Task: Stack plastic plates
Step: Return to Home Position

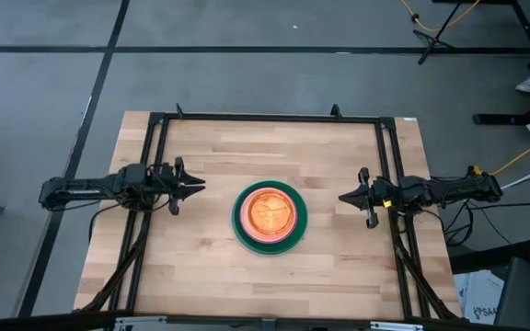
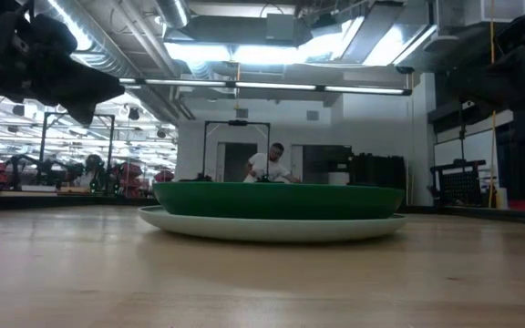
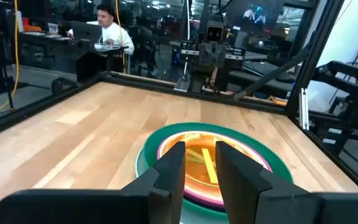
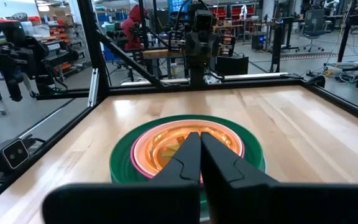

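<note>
The plastic plates sit nested in one stack point(image 1: 270, 216) at the table's middle. A light blue plate point(image 2: 272, 228) lies on the wood, with the dark green plate point(image 2: 281, 200) on it. Inside are a magenta rim point(image 3: 253, 155) and a cream-pink rim point(image 4: 143, 144), then translucent orange-red small plates point(image 1: 271, 213) on top. The lime green plates do not show. My left gripper point(image 1: 199, 187) hovers left of the stack, open by a narrow gap point(image 3: 201, 174). My right gripper point(image 1: 343, 196) hovers right of the stack, shut point(image 4: 200, 162). Neither touches a plate.
A black frame point(image 1: 265, 118) runs around the wooden table point(image 1: 210, 147), with rails along both sides. Bare wood lies around the stack on all sides. A person sits at a desk point(image 3: 107, 31) in the room beyond the far edge.
</note>
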